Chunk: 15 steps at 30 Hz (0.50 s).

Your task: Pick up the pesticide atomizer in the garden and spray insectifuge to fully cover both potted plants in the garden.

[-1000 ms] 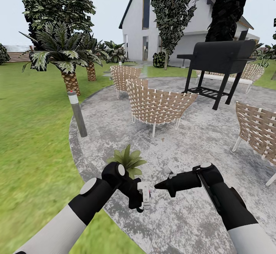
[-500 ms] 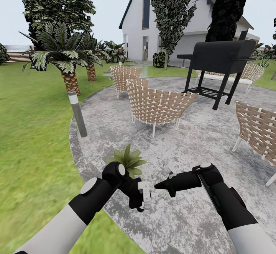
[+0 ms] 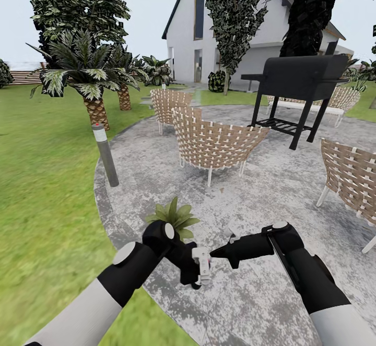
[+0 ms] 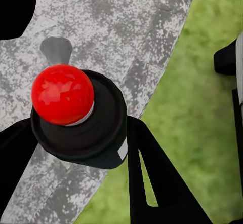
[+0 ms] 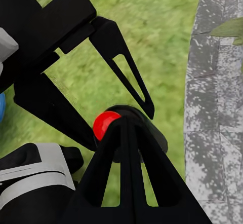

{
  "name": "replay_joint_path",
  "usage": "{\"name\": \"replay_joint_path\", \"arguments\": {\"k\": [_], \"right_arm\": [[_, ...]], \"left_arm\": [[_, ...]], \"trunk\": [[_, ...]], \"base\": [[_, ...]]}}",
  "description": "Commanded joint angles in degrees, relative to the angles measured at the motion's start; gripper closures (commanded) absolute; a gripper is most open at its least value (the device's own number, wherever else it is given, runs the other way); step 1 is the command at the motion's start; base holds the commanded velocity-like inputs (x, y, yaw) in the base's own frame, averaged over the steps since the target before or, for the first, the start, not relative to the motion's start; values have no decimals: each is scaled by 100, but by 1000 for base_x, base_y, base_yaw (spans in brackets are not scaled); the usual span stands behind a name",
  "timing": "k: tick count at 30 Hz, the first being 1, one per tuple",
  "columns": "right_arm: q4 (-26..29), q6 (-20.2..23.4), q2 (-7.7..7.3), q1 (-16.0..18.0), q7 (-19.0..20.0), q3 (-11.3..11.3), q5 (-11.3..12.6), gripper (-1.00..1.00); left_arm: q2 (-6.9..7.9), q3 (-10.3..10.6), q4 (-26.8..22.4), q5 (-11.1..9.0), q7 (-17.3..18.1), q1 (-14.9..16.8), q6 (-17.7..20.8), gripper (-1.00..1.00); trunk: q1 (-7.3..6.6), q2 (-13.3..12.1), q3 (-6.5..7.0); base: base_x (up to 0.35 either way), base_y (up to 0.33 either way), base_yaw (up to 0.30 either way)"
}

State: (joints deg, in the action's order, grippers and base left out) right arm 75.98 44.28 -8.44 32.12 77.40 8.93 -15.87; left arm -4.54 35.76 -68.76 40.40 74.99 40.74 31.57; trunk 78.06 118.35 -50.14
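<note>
left claw (image 4: 101, 148) clamped on the bottle (image 4: 81, 120) | right claw (image 3: 215, 253) tips together, close to its nozzle | plant (image 3: 174, 217) just beyond | risk: bottle gets knocked crooked, spray probably misses the leaves

Patio (image 3: 271, 189) mottled grey/white; lawn (image 3: 47, 179) green; chairs (image 3: 216, 145) tan weave; grill (image 3: 300, 77) black.

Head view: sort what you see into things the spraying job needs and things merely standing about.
Needed for the job:
pesticide atomizer, held in the left gripper
potted plant

Merely standing about:
nearest wicker chair
black grill
bollard light
palm
house
</note>
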Motion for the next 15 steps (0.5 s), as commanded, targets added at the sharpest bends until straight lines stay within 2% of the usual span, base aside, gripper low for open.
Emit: {"name": "replay_joint_path", "arguments": {"k": [1,15], "right_arm": [[6,45,-1,5,38,1,-39,100],[5,45,-8,2,38,4,-39,100]], "left_arm": [[-7,1,-6,30,35,4,60,100],[-19,1,-15,30,40,57,60,100]], "trunk": [[-1,3,-6],[-1,3,-6]], "base": [[0,0,0],[0,0,0]]}}
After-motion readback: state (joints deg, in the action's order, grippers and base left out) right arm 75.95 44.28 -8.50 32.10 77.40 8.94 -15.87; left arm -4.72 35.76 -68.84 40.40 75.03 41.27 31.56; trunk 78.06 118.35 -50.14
